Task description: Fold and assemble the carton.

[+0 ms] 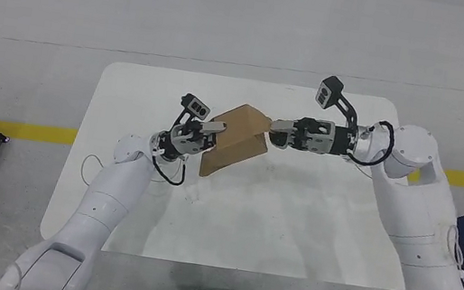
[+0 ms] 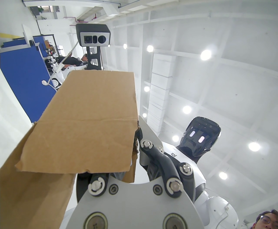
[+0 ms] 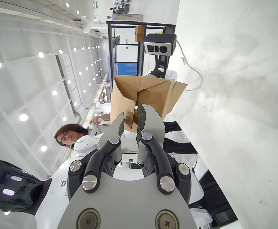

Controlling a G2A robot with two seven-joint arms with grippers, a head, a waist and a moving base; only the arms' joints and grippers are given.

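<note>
the white table (image 1: 290, 237) takes up most of the top view. over its far middle is the carton (image 1: 235, 138), plain brown cardboard, partly folded with loose flaps, held between the two arms; whether it touches the tabletop cannot be told. the right gripper (image 1: 272, 131) meets its right end, jaws parted around a flap edge that runs between the ribbed pads. the left gripper (image 1: 213, 129) pinches the opposite edge, one finger (image 2: 149, 134) against the cardboard, the other hidden behind it.
</note>
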